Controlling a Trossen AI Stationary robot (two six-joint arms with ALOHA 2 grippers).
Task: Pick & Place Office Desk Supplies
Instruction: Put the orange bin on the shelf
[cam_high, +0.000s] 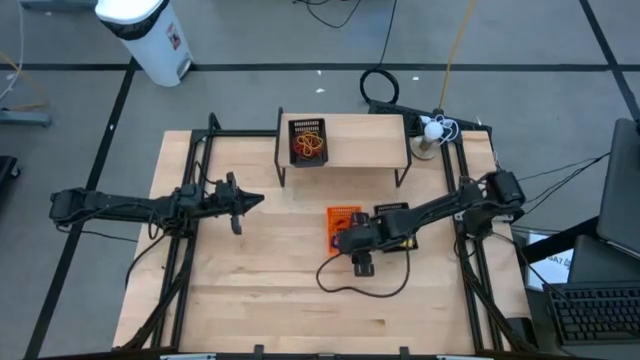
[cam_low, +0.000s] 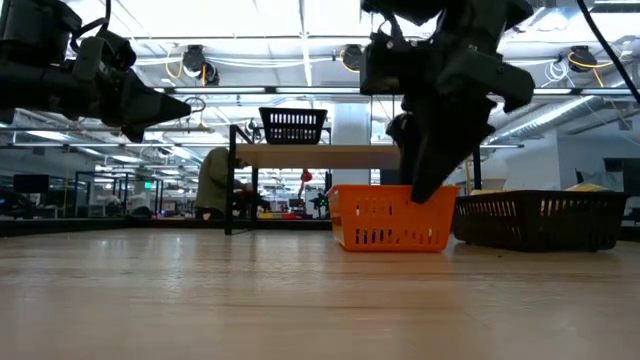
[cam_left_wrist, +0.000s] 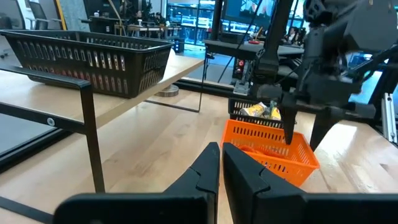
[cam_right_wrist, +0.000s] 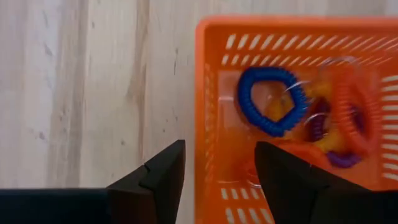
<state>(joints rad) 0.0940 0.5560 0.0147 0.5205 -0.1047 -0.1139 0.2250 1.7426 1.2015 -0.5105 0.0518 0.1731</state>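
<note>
Right tool (cam_right_wrist: 219, 177) spread over orange basket's (cam_right_wrist: 208, 112) edge; blue coil ring (cam_right_wrist: 272, 99) lies inside basket, just beyond. Left tool (cam_left_wrist: 220, 163) pressed together, well apart.

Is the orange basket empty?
No, the orange basket holds a blue coil ring and other small coloured rings.

Small orange plastic basket (cam_high: 342, 227) mid light wooden tabletop (cam_high: 260, 300), coiled rings (cam_right_wrist: 272, 99) inside. Black mesh basket (cam_high: 308, 141) with rubber-band loops (cam_high: 308, 147) on raised wooden shelf (cam_high: 365, 142) behind. Dark wire basket (cam_low: 540, 220) right of orange basket.
</note>
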